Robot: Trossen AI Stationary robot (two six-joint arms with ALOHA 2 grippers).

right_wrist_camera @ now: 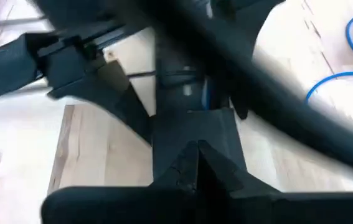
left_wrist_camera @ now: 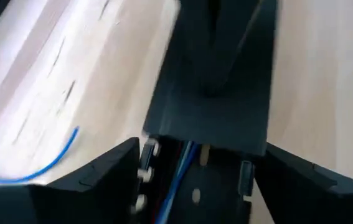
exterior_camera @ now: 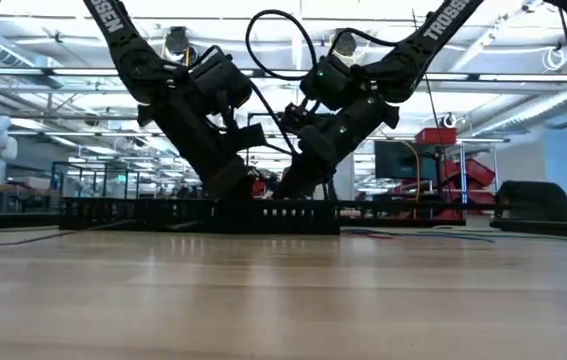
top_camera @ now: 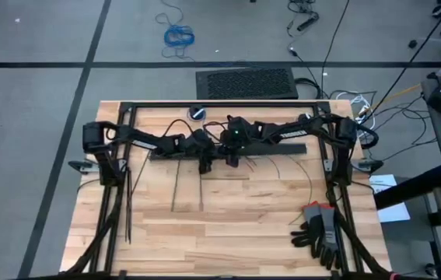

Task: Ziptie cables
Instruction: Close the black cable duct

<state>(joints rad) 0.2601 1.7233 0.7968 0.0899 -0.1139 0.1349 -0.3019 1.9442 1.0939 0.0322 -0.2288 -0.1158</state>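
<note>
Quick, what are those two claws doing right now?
Left claw: open, straddling the black bar.
Right claw: shut on the bar.

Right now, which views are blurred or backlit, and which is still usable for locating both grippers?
Left wrist view: motion-smeared, blue wire only a streak. Right wrist view: also smeared, and a dark out-of-focus cable crosses it. Low view: bright room behind, so both arms read as silhouettes over the slotted bar. High view: evenly lit; best for left gripper and right gripper.

Open-plan robotics lab, rigs beyond.
</note>
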